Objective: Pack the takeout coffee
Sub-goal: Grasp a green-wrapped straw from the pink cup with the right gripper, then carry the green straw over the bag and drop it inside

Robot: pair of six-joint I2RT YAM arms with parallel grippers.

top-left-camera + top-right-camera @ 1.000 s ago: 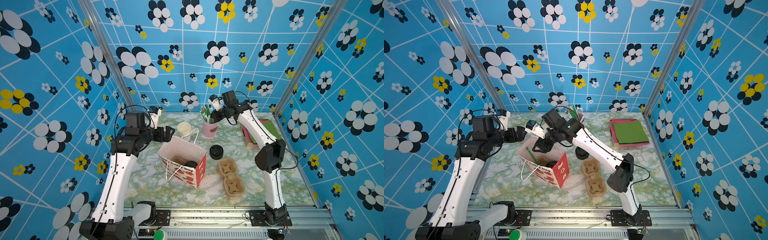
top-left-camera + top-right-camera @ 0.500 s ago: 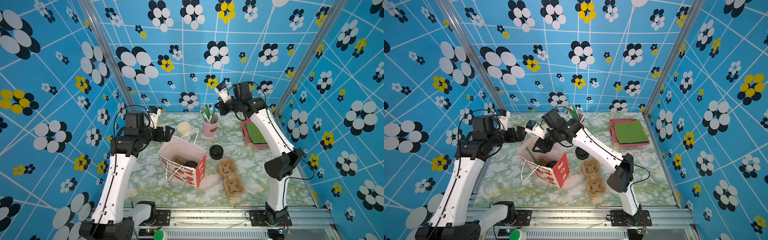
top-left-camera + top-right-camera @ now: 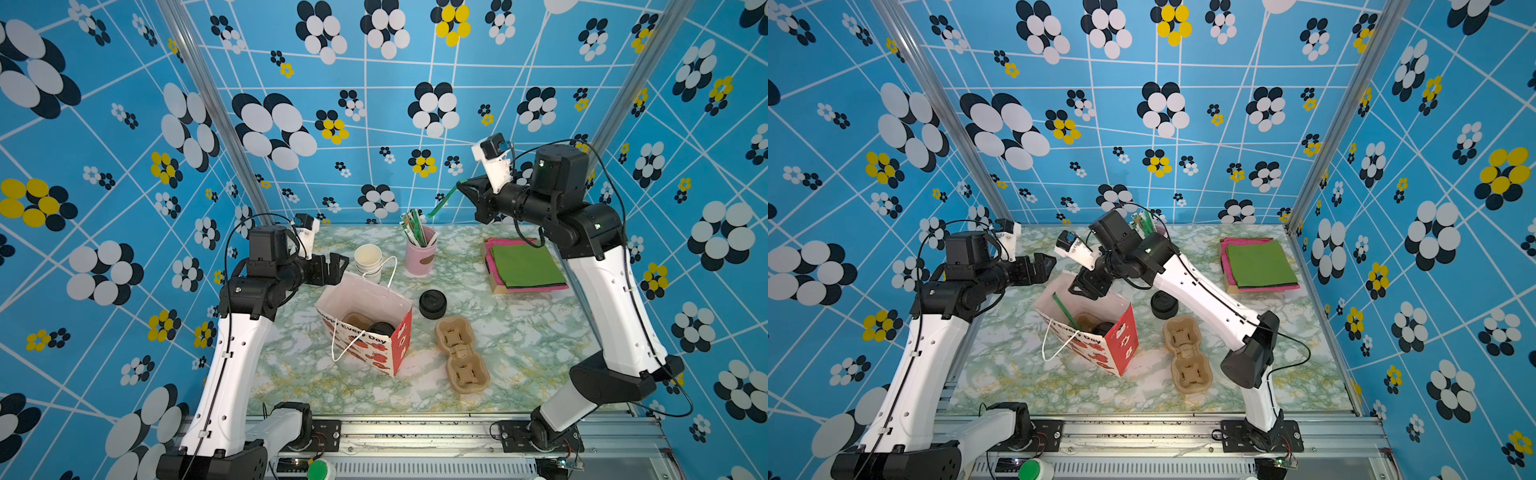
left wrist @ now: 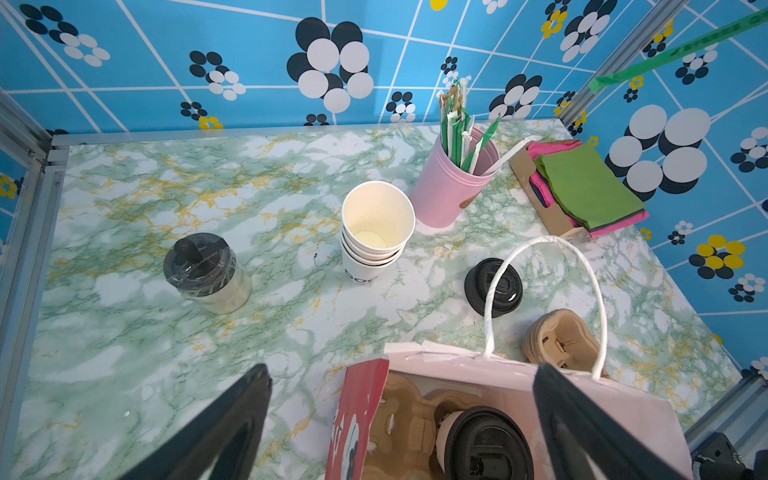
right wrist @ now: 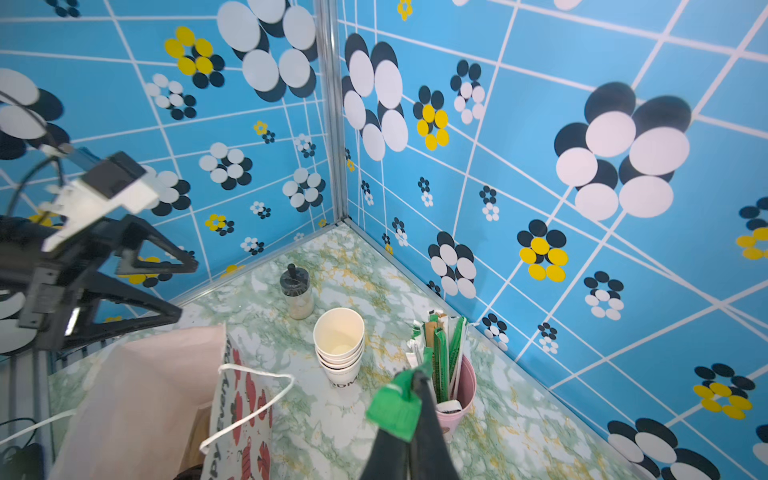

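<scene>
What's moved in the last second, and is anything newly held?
The right gripper, shut on a green wrapped straw, rose up and to the right in a top view, away from the pink cup, pulling the straw clear. Unchanged: the open left gripper by the paper bag, and the takeout coffee inside it.

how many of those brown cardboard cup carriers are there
2. One brown moulded-cardboard cup carrier lies on the marble table beside the white-and-red paper bag; a second carrier sits inside the bag, holding the black-lidded white paper cup. Others may be hidden.
</scene>
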